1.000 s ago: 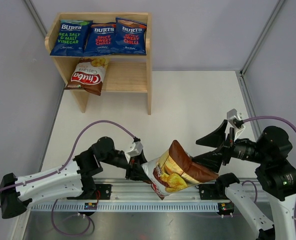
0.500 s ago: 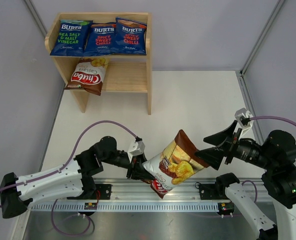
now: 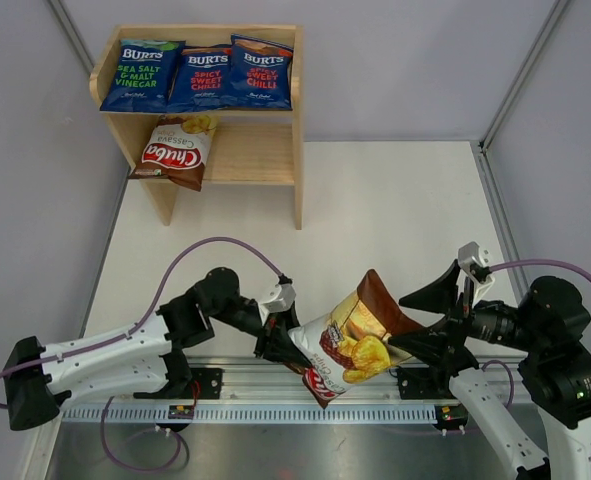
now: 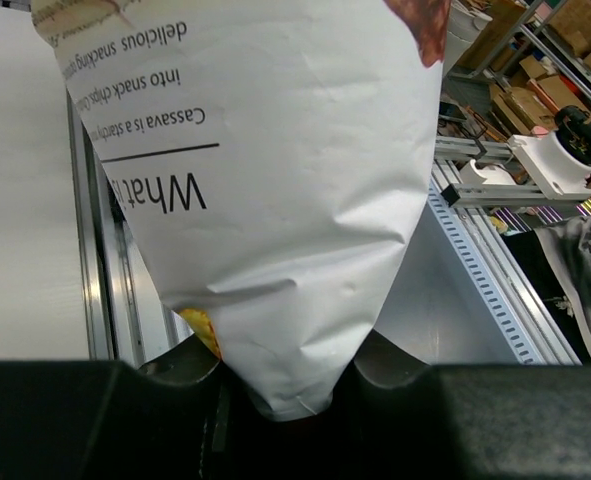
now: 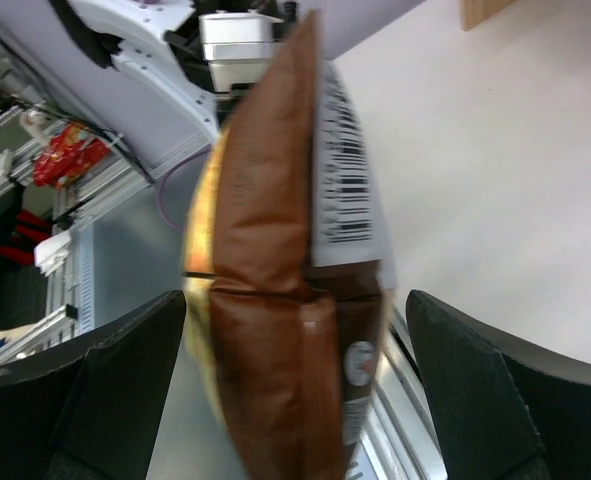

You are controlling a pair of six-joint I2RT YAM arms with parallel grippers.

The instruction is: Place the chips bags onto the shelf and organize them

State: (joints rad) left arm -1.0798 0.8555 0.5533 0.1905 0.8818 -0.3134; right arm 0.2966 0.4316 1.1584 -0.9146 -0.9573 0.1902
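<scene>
The chips bags are found in two places. Three blue Burts bags are laid side by side on the top tier of the shelf, edges slightly overlapped, so that the tier is filled from rim to rim. One Chuba bag is laid at the left of the lower tier, with its end hung out over the front edge. Bare wood is seen to its right, up to the side panel.

The fifth bag, also Chuba, is held tilted in the air at the near edge of the tabletop, partly over the metal rail. Its lower end is pinched in the closed left tool; in the left wrist view the cream back is seen gathered into the jaws. The right tool is spread wide, with one finger on each side of the bag's brown top end. Gaps are seen on both sides in the right wrist view, so no contact is made.

A broad stretch of white tabletop is left between the held bag and the shelf, bounded by grey walls at left and right.
</scene>
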